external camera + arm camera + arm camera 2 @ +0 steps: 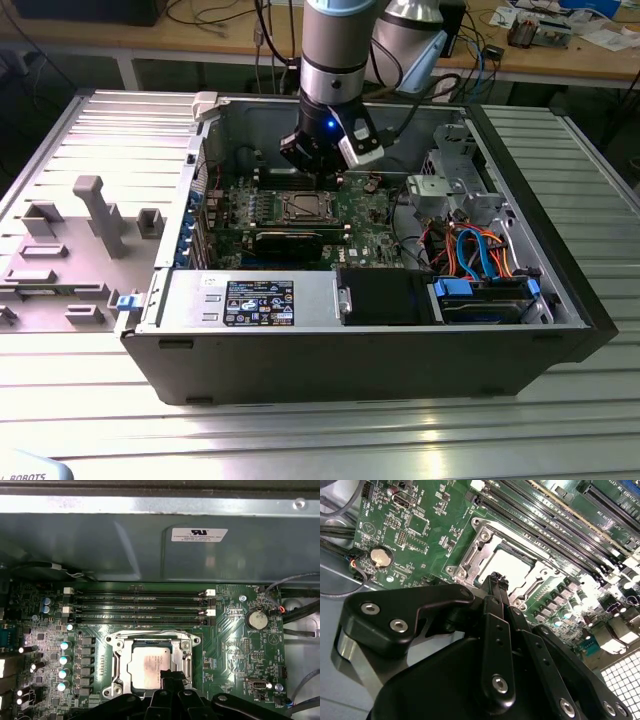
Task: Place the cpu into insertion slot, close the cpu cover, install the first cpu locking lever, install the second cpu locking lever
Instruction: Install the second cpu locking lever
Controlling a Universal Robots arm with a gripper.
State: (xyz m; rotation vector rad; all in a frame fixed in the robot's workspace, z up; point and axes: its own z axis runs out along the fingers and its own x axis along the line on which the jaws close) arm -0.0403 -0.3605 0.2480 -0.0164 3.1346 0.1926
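Observation:
The cpu (pixel 149 661) (pixel 515 566), with its dull silver top, lies flat in the insertion slot (pixel 303 207) on the green board inside the open computer case. Around it the silver cpu cover (pixel 150 641) (pixel 481 541) lies flat, and the chip shows through its square window. My gripper (pixel 322 160) hangs just above the socket. In both wrist views its black fingertips meet with nothing between them, so the gripper (pixel 172 675) (pixel 495 578) is shut. Whether the locking levers are latched I cannot tell.
Memory slots (pixel 137 600) (pixel 550 522) run along one side of the socket. A coin cell (pixel 257 619) (pixel 381 556) sits on the board. A black graphics card (pixel 290 240), a drive cage (pixel 455 185) and coloured cables (pixel 480 250) crowd the case. A grey fixture (pixel 95 215) stands at the exterior view's left.

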